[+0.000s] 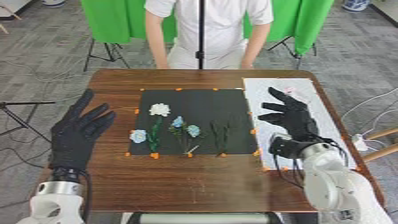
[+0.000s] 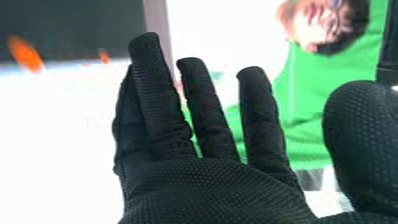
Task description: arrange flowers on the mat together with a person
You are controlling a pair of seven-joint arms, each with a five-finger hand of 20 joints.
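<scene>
You're holding your textured-glove right hand (image 1: 291, 120) spread at the table's two o'clock, left hand (image 1: 75, 134) spread at nine; ruffled white flower (image 1: 159, 109) is lying at the flat black mat's (image 1: 213, 101) ten, round blue flower (image 1: 138, 136) at eight.

My black-gloved right robot hand (image 1: 293, 119) hovers near the brown wooden desk's (image 1: 195, 185) right edge; white and blue flowers (image 1: 160, 109) lie on the black mat (image 1: 209, 102).

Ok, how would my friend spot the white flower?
On the brown wooden table lies a black rectangular mat. Find the round white flower near the mat's far left corner. It's white, while the nearby flowers are pale blue.
</scene>
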